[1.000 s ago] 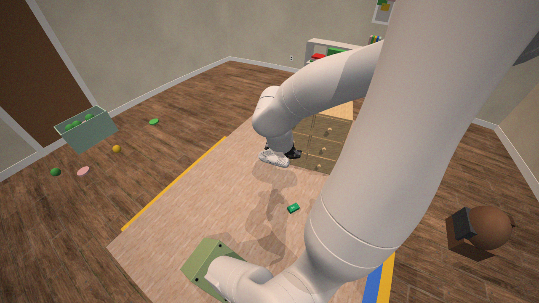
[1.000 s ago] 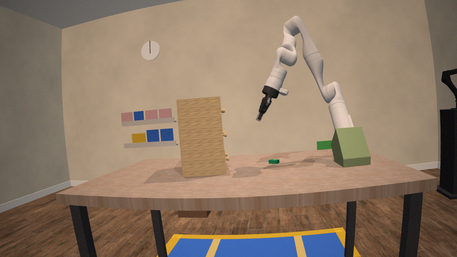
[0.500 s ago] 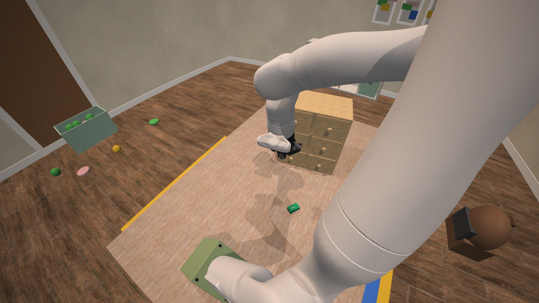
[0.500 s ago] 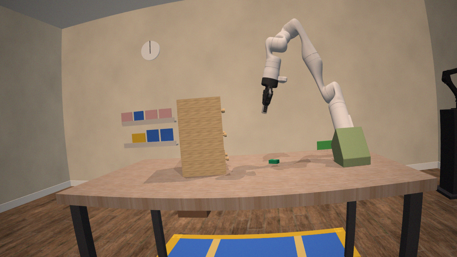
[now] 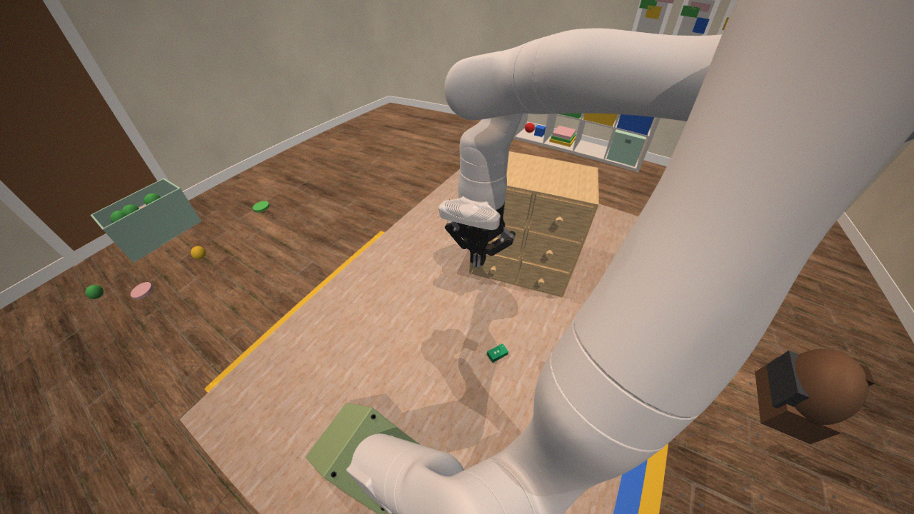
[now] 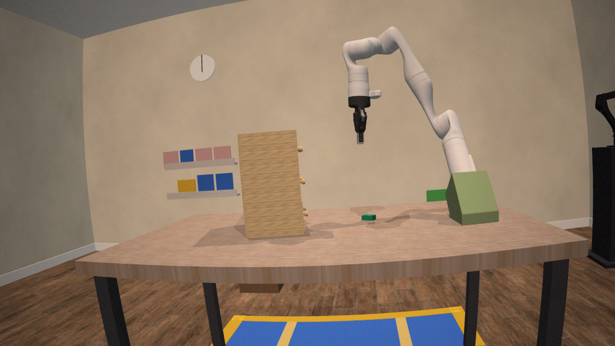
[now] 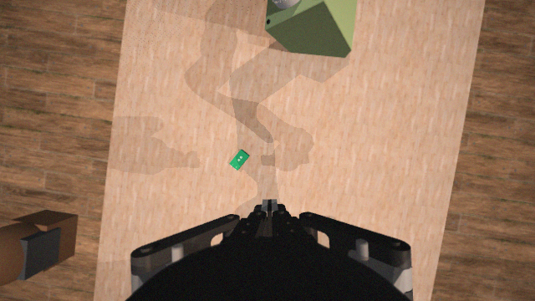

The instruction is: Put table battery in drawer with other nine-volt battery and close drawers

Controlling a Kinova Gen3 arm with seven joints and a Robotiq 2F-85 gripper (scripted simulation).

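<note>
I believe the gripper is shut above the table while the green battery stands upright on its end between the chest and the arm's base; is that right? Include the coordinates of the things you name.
Not quite: the green battery (image 5: 497, 352) (image 6: 368, 217) (image 7: 239, 160) lies flat, as the exterior view shows. The rest holds.

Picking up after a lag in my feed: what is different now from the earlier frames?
The arm has swung its tool from slanting toward the chest to pointing straight down, shifted back toward the arm's base. It is shut; nothing was visibly grasped or released. The chest and green battery stayed put.
</note>
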